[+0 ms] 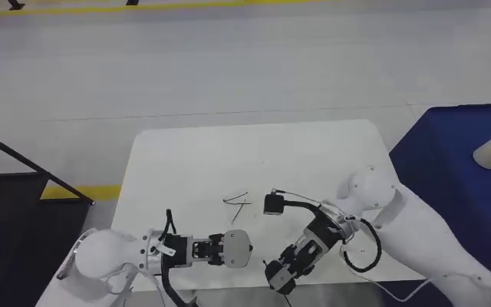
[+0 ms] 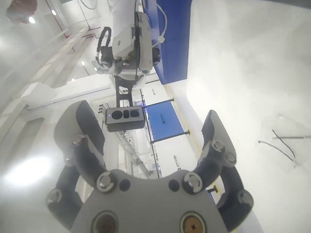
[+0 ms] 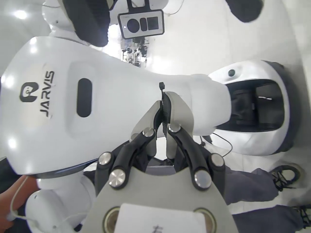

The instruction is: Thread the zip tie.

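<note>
My right gripper (image 3: 163, 103) is shut on a black zip tie (image 3: 161, 88), whose small square head sticks out just past the fingertips. It hangs off the table's front edge, seen from above as the right gripper (image 1: 278, 278). My left gripper (image 2: 150, 124) stands open and holds nothing, its dark pads (image 2: 88, 120) spread wide. It faces the right arm from a short way off, seen from above as the left gripper (image 1: 235, 249). Loose thin zip ties (image 1: 238, 201) lie crossed near the middle of the white table (image 1: 307, 153). The left wrist view has these loose ties (image 2: 283, 144) off to the side.
A blue surface (image 1: 453, 153) borders the table on the right. A dark frame (image 1: 31, 176) stands off the table's left side. Bare tabletop surrounds the loose ties.
</note>
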Controlling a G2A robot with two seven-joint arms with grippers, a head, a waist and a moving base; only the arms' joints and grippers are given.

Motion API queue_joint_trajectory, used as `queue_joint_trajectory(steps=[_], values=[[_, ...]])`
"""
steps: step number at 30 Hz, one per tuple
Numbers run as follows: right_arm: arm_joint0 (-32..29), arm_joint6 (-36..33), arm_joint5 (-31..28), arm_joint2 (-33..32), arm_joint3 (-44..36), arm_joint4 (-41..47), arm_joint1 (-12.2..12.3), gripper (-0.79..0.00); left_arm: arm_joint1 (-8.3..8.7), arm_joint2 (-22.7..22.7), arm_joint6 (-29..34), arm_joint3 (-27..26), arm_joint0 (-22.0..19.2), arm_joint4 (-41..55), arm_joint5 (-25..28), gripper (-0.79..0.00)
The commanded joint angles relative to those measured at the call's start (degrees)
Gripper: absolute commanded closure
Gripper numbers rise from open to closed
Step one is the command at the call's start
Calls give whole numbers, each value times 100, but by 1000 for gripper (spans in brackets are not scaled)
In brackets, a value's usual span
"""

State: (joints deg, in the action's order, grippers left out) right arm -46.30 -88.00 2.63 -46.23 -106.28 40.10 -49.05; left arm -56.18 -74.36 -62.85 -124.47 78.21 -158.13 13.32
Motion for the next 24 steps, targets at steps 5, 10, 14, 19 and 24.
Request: queue_joint_trajectory(steps=[5, 10, 14, 19, 24], values=[[558, 0, -102, 610, 153, 807, 95, 0, -33, 465, -270, 192, -520, 176, 95, -773], [908, 0, -226, 1063, 368, 1004, 188, 0, -33, 611, -342, 296, -762, 357, 165, -502], [1130, 0, -311, 1354, 526, 1172, 239, 0, -22, 657, -286, 290, -848, 389, 185, -369], [1372, 0, -384, 1677, 614, 1330, 290, 0, 6, 652, -119, 265, -862, 264, 167, -311], [1570, 0, -518, 1939, 702, 1478, 331, 0, 35, 639, -56, 265, -848, 260, 144, -246]])
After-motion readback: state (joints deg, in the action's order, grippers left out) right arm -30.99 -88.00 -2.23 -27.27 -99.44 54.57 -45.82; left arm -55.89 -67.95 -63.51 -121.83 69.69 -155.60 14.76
